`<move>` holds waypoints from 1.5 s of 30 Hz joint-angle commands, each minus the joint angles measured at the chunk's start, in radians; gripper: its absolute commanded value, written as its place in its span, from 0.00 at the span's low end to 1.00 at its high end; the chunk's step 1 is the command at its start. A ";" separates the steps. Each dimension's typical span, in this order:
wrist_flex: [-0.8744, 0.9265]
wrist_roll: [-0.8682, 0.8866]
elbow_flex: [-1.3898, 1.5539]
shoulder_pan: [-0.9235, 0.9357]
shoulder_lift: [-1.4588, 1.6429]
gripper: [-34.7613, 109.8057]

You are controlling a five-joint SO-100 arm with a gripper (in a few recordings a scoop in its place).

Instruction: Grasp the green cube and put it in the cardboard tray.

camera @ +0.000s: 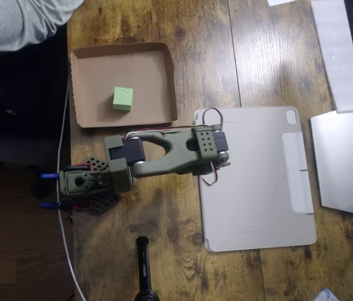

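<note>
The green cube lies inside the cardboard tray, a little below the tray's middle, with nothing touching it. My olive arm is folded on itself just below the tray, its elbow over the tablet cover's corner. The gripper points back toward the arm's base, well apart from the cube and outside the tray. Its fingers are tucked under the arm's body, so I cannot make out how they stand.
A flat grey tablet cover lies to the right of the arm, and a silver device sits at the right edge. A black stand rises at the bottom. A person's grey sleeve is at the top left. The table's left edge runs along a white cable.
</note>
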 commanded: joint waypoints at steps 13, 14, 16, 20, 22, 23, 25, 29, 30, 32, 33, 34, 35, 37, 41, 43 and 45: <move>0.031 -0.002 -0.021 -0.002 0.035 0.28; 0.031 -0.002 -0.021 -0.003 0.034 0.28; 0.031 0.000 -0.020 -0.003 0.032 0.28; 0.031 0.000 -0.020 -0.005 0.029 0.28; 0.031 0.000 -0.020 -0.005 0.029 0.28; 0.031 0.000 -0.020 -0.005 0.029 0.28; 0.031 0.000 -0.020 -0.005 0.028 0.28; 0.031 -0.002 -0.020 -0.006 0.028 0.28; 0.031 -0.005 -0.020 -0.005 0.031 0.28; 0.031 -0.005 -0.018 -0.003 0.038 0.28; 0.031 -0.003 -0.018 -0.005 0.040 0.28; 0.029 -0.002 -0.018 -0.005 0.040 0.28; 0.029 0.000 -0.018 -0.005 0.040 0.28; 0.029 0.002 -0.018 -0.006 0.038 0.28; 0.029 0.002 -0.018 -0.006 0.040 0.28; 0.029 0.002 -0.018 -0.002 0.051 0.28; 0.025 0.008 -0.014 -0.002 0.067 0.28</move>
